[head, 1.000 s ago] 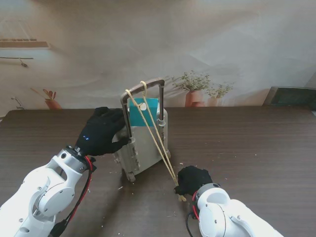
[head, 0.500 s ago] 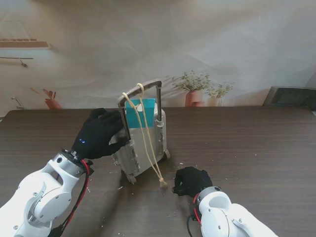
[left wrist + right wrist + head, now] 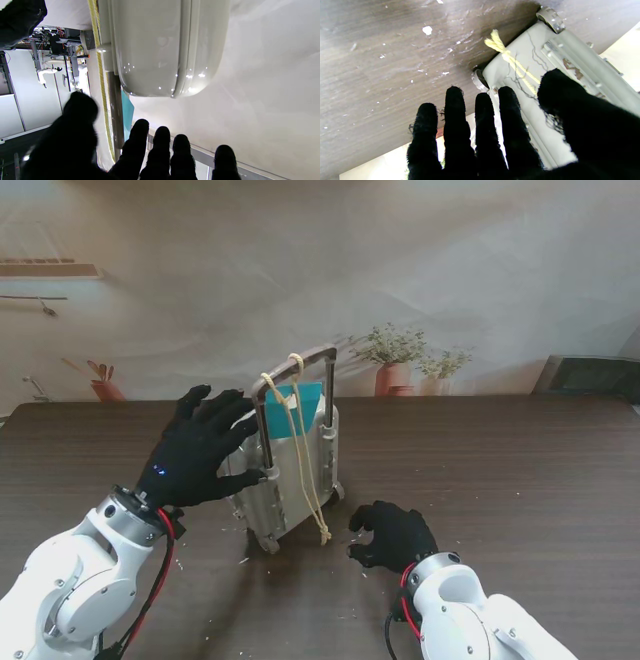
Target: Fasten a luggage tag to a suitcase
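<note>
A small silver suitcase [image 3: 285,485] stands upright mid-table with its dark pull handle [image 3: 296,367] raised. A teal luggage tag [image 3: 293,411] hangs behind the handle on a yellow cord [image 3: 305,465] looped over the bar; the cord's knotted end dangles by the wheels. My left hand [image 3: 195,448] is open, fingers spread beside the case's left side, thumb near it. My right hand [image 3: 393,533] is open just above the table, right of the cord's end and apart from it. The right wrist view shows the cord end [image 3: 496,43] loose against the case [image 3: 532,82]. The left wrist view shows the shell [image 3: 162,47] and cord [image 3: 101,72].
The dark wooden table [image 3: 520,470] carries small pale crumbs around the case's base. A backdrop printed with potted plants [image 3: 400,360] rises behind the table's far edge. A dark object [image 3: 590,375] sits at the far right corner.
My right hand let go of the taut cord, which now hangs slack against the case. The suitcase has settled more upright. My left hand has opened and lifted off the case's side.
</note>
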Controlling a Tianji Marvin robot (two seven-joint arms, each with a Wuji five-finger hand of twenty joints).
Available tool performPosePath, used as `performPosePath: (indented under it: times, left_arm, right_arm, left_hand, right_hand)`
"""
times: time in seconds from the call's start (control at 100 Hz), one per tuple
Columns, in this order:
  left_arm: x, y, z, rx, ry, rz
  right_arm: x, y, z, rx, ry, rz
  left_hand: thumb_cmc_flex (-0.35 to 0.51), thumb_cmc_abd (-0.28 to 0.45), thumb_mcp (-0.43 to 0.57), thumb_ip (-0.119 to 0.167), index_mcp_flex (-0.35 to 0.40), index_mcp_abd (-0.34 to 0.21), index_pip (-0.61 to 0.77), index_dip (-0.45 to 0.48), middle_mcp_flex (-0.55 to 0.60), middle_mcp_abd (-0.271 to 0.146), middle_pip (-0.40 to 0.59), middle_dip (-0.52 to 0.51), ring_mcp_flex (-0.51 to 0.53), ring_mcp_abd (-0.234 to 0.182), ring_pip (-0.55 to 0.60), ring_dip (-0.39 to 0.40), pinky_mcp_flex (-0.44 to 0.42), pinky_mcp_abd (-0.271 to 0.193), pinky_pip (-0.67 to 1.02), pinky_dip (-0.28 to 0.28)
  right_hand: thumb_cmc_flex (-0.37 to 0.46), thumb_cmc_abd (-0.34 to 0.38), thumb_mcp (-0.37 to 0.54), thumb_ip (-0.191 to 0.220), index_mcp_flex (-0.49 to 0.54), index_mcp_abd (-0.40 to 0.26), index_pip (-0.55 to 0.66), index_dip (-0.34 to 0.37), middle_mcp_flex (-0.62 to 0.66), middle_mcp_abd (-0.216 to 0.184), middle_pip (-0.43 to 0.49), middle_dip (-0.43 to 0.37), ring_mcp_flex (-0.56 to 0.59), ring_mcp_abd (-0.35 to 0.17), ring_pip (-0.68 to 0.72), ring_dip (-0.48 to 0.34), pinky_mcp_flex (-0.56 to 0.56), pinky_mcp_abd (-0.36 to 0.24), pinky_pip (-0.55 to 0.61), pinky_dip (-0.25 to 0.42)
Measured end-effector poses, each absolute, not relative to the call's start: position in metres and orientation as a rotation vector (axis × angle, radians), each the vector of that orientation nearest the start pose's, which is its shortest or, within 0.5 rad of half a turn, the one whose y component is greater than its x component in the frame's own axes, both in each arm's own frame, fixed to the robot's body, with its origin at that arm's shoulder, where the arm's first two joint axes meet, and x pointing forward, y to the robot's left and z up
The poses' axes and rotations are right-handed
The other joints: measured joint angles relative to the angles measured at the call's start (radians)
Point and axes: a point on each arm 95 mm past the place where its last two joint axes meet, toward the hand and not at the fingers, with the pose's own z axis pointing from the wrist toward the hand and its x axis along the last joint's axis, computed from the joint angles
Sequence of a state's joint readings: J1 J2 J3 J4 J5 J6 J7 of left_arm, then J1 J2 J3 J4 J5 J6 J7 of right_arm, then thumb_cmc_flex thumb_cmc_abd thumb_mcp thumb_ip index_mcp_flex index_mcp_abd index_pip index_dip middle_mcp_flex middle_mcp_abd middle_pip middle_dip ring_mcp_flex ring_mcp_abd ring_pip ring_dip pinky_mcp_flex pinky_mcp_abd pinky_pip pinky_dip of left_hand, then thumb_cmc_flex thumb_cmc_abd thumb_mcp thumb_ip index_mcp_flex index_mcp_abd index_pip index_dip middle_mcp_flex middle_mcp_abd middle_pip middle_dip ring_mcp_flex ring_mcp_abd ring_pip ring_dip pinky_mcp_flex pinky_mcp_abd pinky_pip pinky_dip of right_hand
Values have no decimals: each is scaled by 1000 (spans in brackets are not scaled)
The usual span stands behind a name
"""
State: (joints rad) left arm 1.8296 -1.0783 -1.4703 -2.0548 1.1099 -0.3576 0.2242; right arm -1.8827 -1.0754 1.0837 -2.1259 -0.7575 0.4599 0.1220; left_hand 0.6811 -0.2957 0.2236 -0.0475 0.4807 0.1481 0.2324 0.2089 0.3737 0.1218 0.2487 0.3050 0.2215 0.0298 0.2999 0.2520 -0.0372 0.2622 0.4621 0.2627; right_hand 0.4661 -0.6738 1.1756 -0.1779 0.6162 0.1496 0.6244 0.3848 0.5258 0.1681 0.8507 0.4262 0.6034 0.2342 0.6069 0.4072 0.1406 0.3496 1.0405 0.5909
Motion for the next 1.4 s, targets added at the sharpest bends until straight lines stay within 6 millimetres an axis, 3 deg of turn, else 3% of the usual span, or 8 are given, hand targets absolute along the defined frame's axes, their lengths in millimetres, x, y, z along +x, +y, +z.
performPosePath:
  times: [0.08, 0.25, 0.56, 0.8, 1.09, 1.4]
  left_arm:
    - [322, -7, -188, -597, 1325, -1883]
    - [309, -2, -172, -551, 1293, -1866]
    - [257, 9, -134, -546, 1235, -1857]
    - [245, 16, -152, -759, 1155, -1941]
    - [223, 16, -184, -885, 1177, -1850]
    - [208, 11, -199, -969, 1156, -1873]
  right_arm:
    - [276, 83, -280, -2277, -1826, -2036]
    - [275, 74, -263, -2212, -1788, -2159]
    - [276, 56, -214, -2090, -1582, -2400]
    - [282, 47, -195, -2042, -1503, -2520]
    - [285, 36, -183, -1953, -1510, -2653]
    - [287, 30, -193, -1918, -1606, -2679]
  left_hand:
    - [-6, 23, -56, 14, -25, 1, -24, -10, -40, 1, -24, 0, -49, 0, -4, 0, -10, 0, -90, -31]
    - [-5, 46, -134, 24, -25, 4, -57, -10, -65, 1, -44, 0, -71, 0, -29, 28, 6, 0, -248, -32]
    - [-6, 70, -167, 27, -21, 5, -75, -10, -38, 1, -61, 0, -66, 0, -53, 36, 81, 0, -325, 44]
    - [16, 71, -173, 29, 5, 7, -86, -10, -1, 5, -70, 0, -25, 0, -66, 36, 104, 0, -323, 67]
    - [18, 71, -177, 34, 31, 9, -91, -10, 23, 17, -72, 0, -13, 2, -65, 36, 117, 2, -323, 83]
    - [18, 135, -188, 34, 31, 9, -98, -10, 24, 18, -72, 0, -13, 4, -63, 36, 126, 2, -323, 85]
  right_hand:
    - [-11, 1, 0, 0, -13, 1, -1, -10, -10, 0, -1, -4, 0, 0, 0, 0, -2, 0, 0, 0]
    - [-12, 6, -1, 0, -38, 1, -6, -12, -11, 0, -10, -5, -25, 0, 0, 0, -14, 0, -4, 0]
    - [-61, 40, -42, 0, -51, 1, -15, -37, -33, 0, -37, -23, -55, 0, -66, -24, -55, -9, -96, -29]
    - [-62, 57, -63, 0, -62, 0, -35, -47, -61, 1, -60, -28, -78, 0, -81, -24, -66, -13, -127, -32]
    - [-73, 77, -100, 1, -86, -3, -61, -48, -71, 1, -114, -54, -90, 0, -177, -51, -71, -25, -217, -69]
    - [-121, 125, -157, 1, -148, -32, -80, -72, -83, 0, -215, -91, -103, -5, -360, -146, -97, -67, -334, -180]
